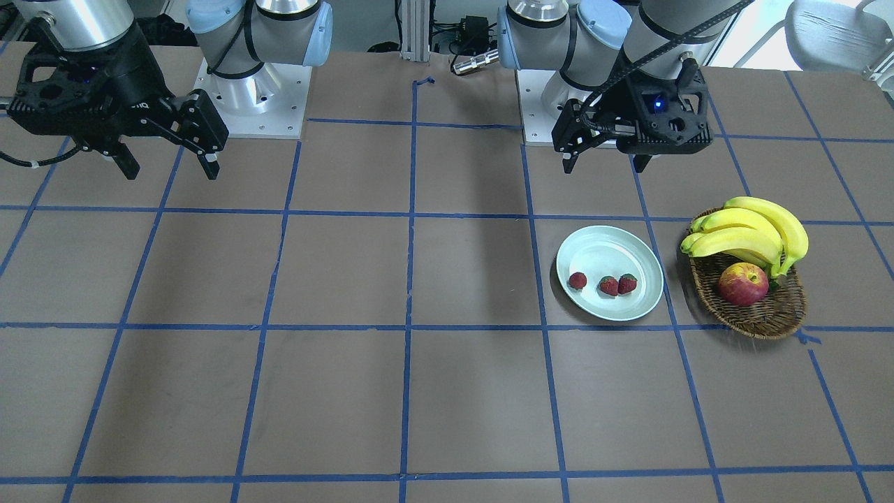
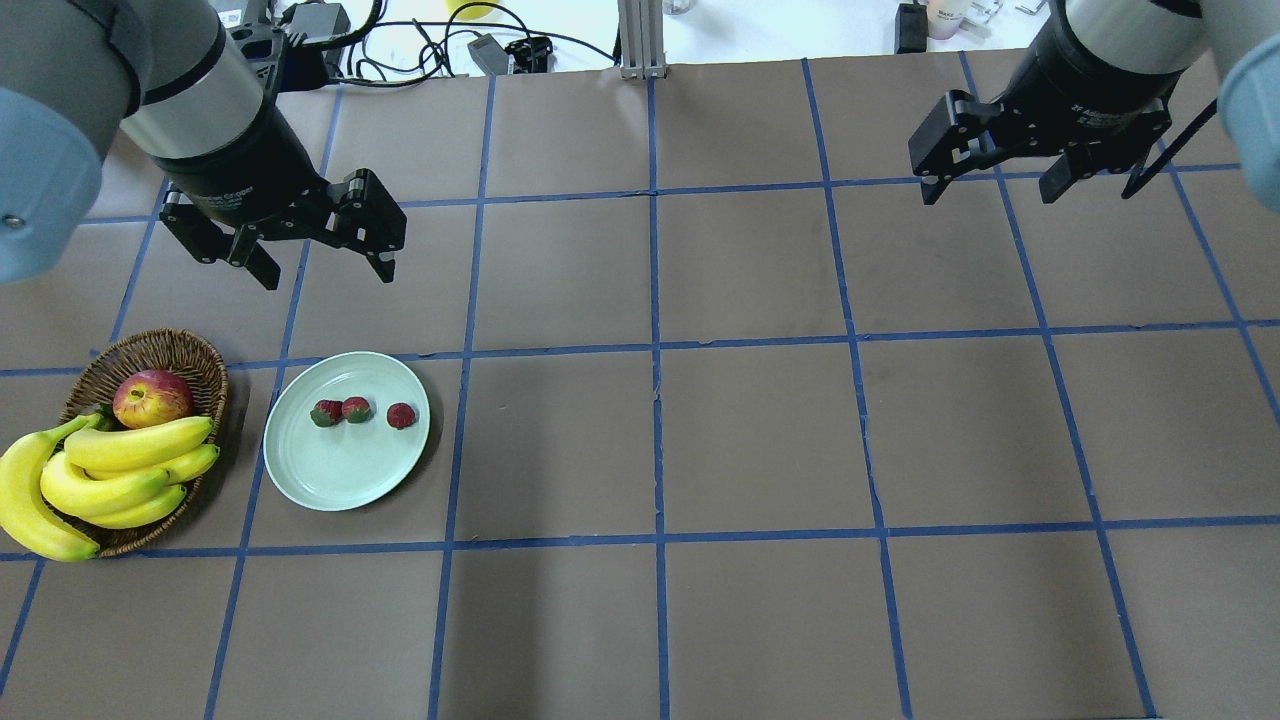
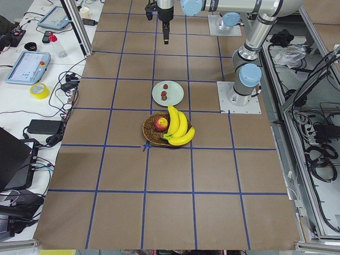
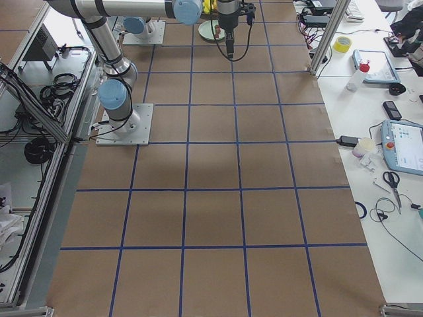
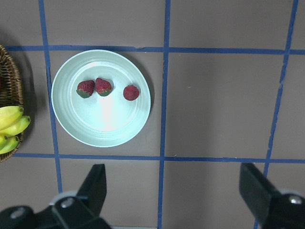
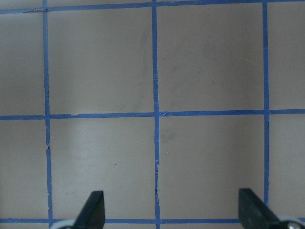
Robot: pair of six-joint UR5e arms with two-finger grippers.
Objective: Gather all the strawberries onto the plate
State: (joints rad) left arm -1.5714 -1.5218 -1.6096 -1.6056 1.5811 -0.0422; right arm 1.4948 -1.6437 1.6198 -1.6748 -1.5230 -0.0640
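Three strawberries [image 1: 577, 281] [image 1: 609, 286] [image 1: 627, 283] lie inside the pale green plate [image 1: 607, 251]. They lie in a row, two touching and one a little apart. In the overhead view they lie [image 2: 326, 413] [image 2: 356, 409] [image 2: 401, 415] in the plate's [image 2: 340, 470] far half. The left wrist view shows the plate [image 5: 105, 119] with all three berries [image 5: 104, 87]. My left gripper [image 2: 328, 275] [image 1: 604, 166] is open and empty, raised behind the plate. My right gripper [image 2: 990, 195] [image 1: 171, 171] is open and empty, far off over bare table.
A brown wicker basket [image 1: 761, 314] next to the plate holds a bunch of bananas [image 1: 754, 230] and a red-yellow apple [image 1: 742, 284]. The brown table [image 2: 760, 440] carries a blue tape grid. Cables and devices lie beyond its far edge.
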